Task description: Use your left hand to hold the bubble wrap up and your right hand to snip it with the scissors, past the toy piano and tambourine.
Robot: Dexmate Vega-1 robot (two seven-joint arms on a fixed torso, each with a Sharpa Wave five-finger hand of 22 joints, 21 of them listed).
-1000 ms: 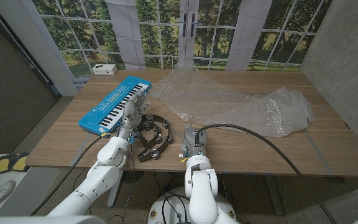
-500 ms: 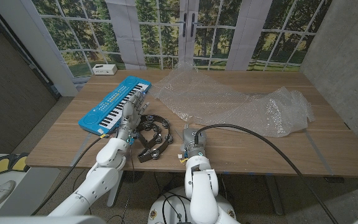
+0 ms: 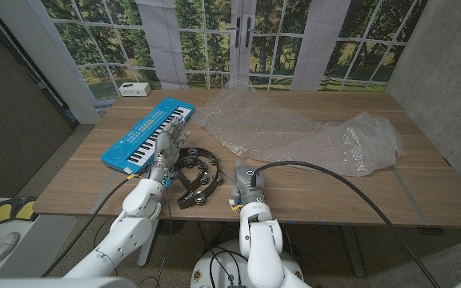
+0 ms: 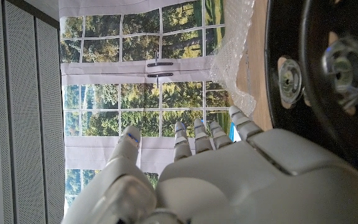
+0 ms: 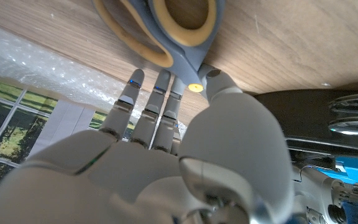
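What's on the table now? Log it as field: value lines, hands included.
table: wooden
piano: blue, near the left edge
tambourine: black, between the hands
bubble wrap: clear sheet, lying across the far right, not lifted
scissors: grey and yellow handles just past the right hand's fingers
left hand: between piano and tambourine, fingers apart, holds nothing
right hand: beside the tambourine, holds the scissors between thumb and fingers

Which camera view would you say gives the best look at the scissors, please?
The right wrist view: the scissors show up close, yellow-lined handle loops sticking out just beyond the right hand. In the head view that hand hides them, and the left wrist view looks at the tambourine instead.
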